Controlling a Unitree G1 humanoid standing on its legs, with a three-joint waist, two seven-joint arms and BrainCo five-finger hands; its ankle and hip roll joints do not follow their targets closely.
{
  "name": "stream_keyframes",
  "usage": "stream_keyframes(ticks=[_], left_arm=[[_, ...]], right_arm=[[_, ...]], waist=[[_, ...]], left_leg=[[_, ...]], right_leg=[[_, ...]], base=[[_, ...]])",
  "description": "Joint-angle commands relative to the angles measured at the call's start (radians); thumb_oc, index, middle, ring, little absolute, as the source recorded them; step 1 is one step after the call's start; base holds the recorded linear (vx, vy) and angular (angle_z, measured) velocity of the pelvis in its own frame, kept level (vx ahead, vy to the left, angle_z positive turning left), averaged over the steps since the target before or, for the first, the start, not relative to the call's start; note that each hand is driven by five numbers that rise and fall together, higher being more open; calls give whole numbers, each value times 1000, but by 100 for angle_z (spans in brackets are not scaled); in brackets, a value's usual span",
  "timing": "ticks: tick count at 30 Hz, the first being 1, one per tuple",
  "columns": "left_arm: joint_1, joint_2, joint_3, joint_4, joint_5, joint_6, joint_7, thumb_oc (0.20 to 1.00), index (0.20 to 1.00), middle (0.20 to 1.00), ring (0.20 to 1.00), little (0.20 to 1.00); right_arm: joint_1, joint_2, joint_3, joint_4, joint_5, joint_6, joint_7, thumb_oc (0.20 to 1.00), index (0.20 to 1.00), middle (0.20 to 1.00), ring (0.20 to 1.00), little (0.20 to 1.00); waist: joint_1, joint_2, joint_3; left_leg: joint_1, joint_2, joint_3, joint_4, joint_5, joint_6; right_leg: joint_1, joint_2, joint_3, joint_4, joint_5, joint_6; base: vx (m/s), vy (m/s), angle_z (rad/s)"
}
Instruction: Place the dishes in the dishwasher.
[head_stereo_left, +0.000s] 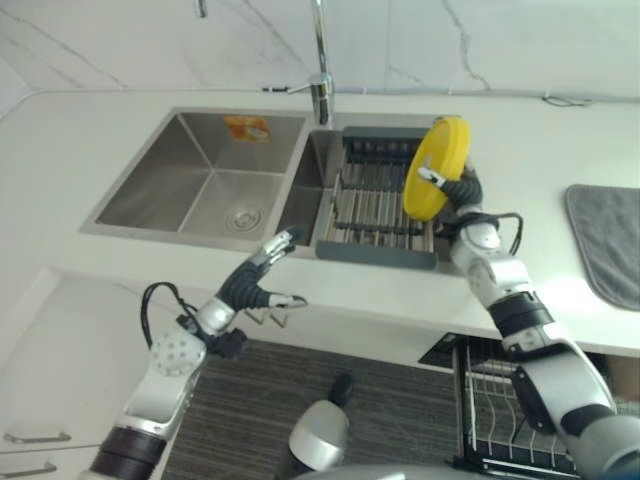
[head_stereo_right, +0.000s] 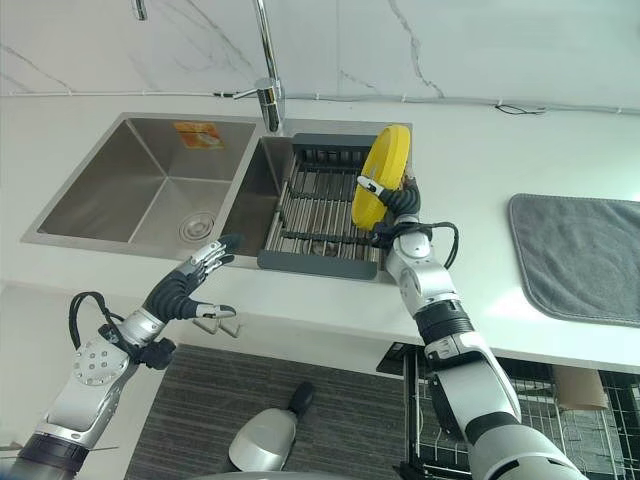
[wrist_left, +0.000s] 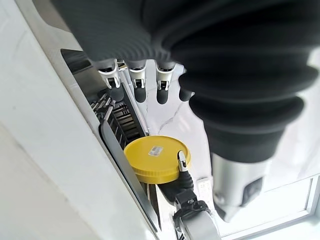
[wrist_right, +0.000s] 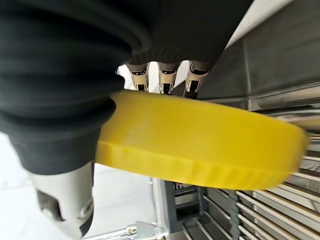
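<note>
A: What holds what, from the left of the frame?

B: The sink (head_stereo_left: 205, 180) basin at centre left has a bare drain. Just right of it, the drying rack (head_stereo_left: 375, 200) sits in the second basin, its slots free. At lower right, a wire dishwasher basket (head_stereo_left: 500, 420) shows under the table (head_stereo_left: 520, 130).

A: And the hands?

B: The left hand (head_stereo_left: 258, 285) hovers at the table's front edge, fingers loosely spread, holding nothing. The right hand (head_stereo_left: 458, 190) pinches the yellow plate (head_stereo_left: 436, 165) above the rack's right end, on edge, long axis near vertical, top tilted right.

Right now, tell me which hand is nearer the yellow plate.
Right. The right hand grips the yellow plate on edge over the drying rack; the left hand hovers apart, open, at the counter's front edge.
</note>
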Motion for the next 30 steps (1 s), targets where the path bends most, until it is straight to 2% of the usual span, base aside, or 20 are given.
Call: stream_keyframes(ticks=[1, 12, 16, 17, 18, 19, 26, 30], left_arm=[[-45, 19, -36, -20, -6, -52, 19, 1000, 1000, 1000, 1000, 1000], [-46, 9, -47, -25, -15, -32, 20, 1000, 1000, 1000, 1000, 1000], [-49, 8, -56, -22, -17, -26, 20, 1000, 1000, 1000, 1000, 1000], [-48, 8, -61, -18, -23, -26, 16, 1000, 1000, 1000, 1000, 1000], [-49, 9, -63, -16, -25, -28, 16, 1000, 1000, 1000, 1000, 1000], [-51, 7, -70, -14, -26, -29, 18, 1000, 1000, 1000, 1000, 1000], [-58, 0, -101, -13, -48, -14, 25, 1000, 1000, 1000, 1000, 1000], [-61, -4, -112, -10, -57, -13, 22, 1000, 1000, 1000, 1000, 1000]], right_arm=[[-49, -39, 43, -86, -30, -23, -20, 1000, 1000, 1000, 1000, 1000], [-60, -17, 52, -122, -43, 9, -60, 1000, 1000, 1000, 1000, 1000], [-68, -20, 47, -112, -65, -1, -81, 1000, 1000, 1000, 1000, 1000], [-74, -20, 45, -108, -92, -6, -112, 1000, 1000, 1000, 1000, 1000], [-75, -21, 46, -106, -94, -9, -118, 435, 435, 435, 435, 435], [-78, -21, 47, -101, -104, -18, -134, 200, 200, 200, 200, 200], [-99, -21, 39, -65, -174, -45, -222, 200, 200, 200, 200, 200], [-102, -18, 37, -48, -178, -67, -236, 200, 200, 200, 200, 200]], waist=[[12, 17, -40], [9, 13, -44], [11, 11, -45], [12, 13, -46], [13, 13, -46], [13, 15, -46], [15, 28, -45], [16, 33, -43]], left_leg=[[-54, 27, -64, 17, -58, 6], [-52, 31, -53, 15, -60, 5], [-53, 29, -49, 14, -59, 6], [-54, 28, -47, 14, -59, 7], [-54, 28, -46, 13, -59, 7], [-55, 27, -46, 13, -58, 7], [-59, 22, -45, 12, -59, 11], [-59, 20, -45, 12, -60, 13]], right_leg=[[-39, -51, 10, 161, -88, -3], [-38, -52, 9, 157, -85, -2], [-37, -54, 4, 156, -81, -2], [-36, -56, 1, 155, -78, -1], [-36, -56, 1, 155, -78, -1], [-37, -57, 0, 156, -78, -2], [-42, -65, -1, 158, -72, 0], [-46, -69, -2, 160, -71, 1]], base=[[0, 0, 0], [-2, 6, 0], [-3, 8, 1], [-11, 35, 4], [-14, 40, 6], [-10, 41, 8], [-15, 37, 7], [-6, 8, 1]])
